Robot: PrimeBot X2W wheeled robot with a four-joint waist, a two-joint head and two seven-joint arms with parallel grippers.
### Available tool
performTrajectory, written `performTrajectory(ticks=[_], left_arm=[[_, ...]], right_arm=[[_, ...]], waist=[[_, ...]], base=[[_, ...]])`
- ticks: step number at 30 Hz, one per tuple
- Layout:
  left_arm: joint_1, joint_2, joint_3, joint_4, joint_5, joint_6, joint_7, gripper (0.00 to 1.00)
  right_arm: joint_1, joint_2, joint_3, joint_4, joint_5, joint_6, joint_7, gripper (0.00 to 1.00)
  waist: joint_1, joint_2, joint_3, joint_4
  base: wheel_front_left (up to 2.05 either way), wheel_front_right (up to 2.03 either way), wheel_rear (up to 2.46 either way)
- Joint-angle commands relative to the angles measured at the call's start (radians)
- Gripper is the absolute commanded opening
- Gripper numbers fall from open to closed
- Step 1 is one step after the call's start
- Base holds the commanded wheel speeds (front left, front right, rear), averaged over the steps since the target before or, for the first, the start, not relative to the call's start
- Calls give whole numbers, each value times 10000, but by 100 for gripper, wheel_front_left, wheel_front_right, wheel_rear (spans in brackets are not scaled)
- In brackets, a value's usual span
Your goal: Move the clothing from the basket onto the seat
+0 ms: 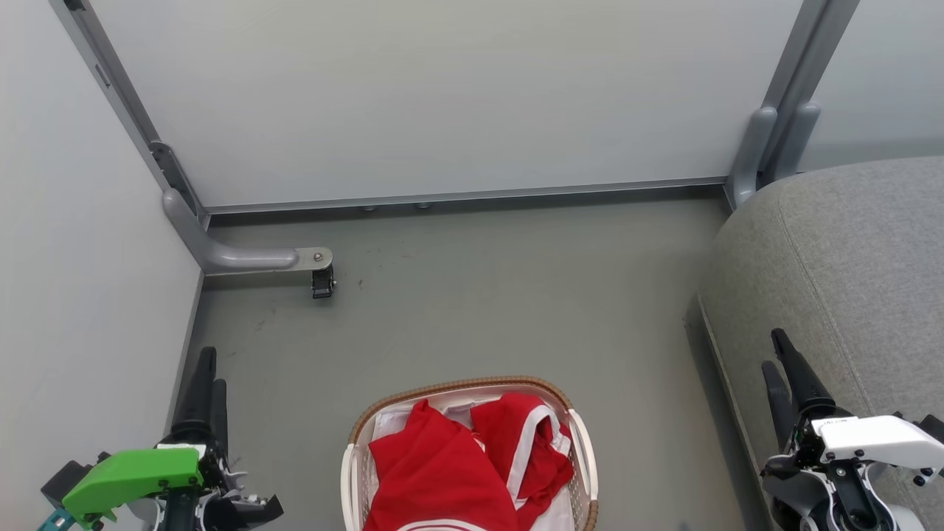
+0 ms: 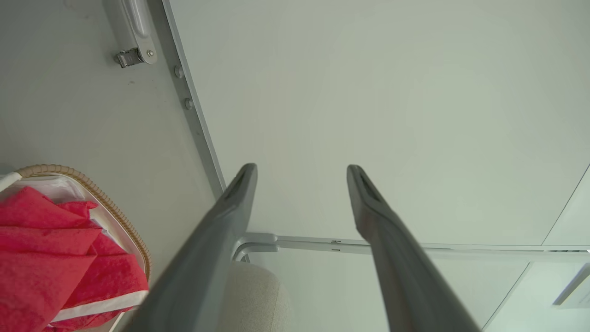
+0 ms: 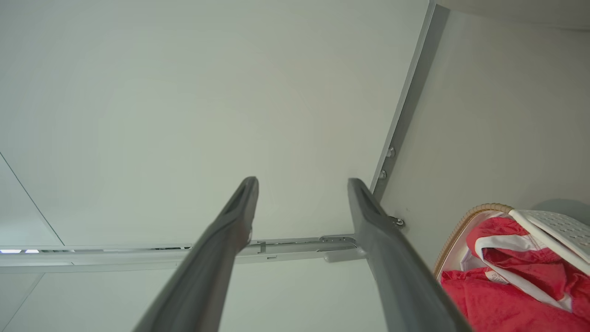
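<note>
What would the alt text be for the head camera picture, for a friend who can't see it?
A cream laundry basket holding red clothing sits on a grey floor at bottom centre, with a large grey seat at the right. The robot's left gripper and right gripper point upward, empty, at the lower corners; pale partition walls stand behind.
</note>
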Motion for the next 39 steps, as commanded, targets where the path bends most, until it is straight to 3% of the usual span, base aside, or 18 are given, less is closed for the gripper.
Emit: performTrajectory(ticks=[1, 39], left_arm=[[-268, 117, -52, -100, 332, -11, -126, 100], [-282, 195, -819, 401, 7821, -27, -1566, 100]], right_arm=[[-181, -173, 70, -203, -239, 1, -142, 100], [-355, -503, 559, -212, -6823, 3, -1572, 100]], waist=[[0, 0, 3, 0], [0, 0, 60, -36]], base=[[0, 0, 0], [0, 0, 0]])
